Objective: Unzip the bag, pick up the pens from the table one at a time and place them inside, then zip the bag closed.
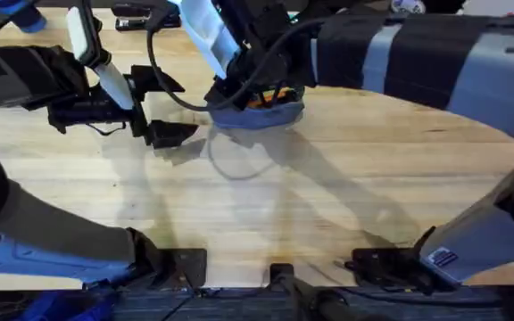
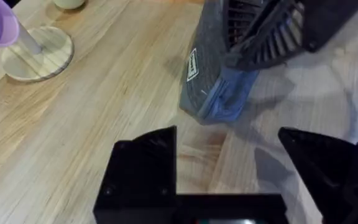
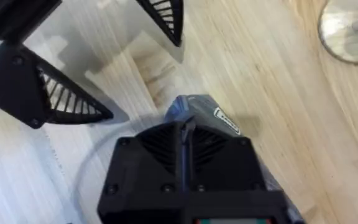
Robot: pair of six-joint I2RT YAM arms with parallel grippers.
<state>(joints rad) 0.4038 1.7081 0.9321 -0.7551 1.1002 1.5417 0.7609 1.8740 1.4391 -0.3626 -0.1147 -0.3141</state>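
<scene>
Blue-grey fabric marks the bag [image 1: 259,114], lying on the table [image 1: 328,196] at about twelve o'clock from the arms' bases, its mouth gaping enough to show orange and green pens [image 1: 266,96] already inside. The right gripper [image 3: 184,144] sits over the bag's end with its jaws together, clamped on what looks like the zipper pull or seam, probably to draw it along. The left gripper [image 1: 154,107] hangs just beside the bag at its nine o'clock, jaws apart, likely waiting to pin the fabric so the pull has something to work against. Zipping shut seems the remaining step.
</scene>
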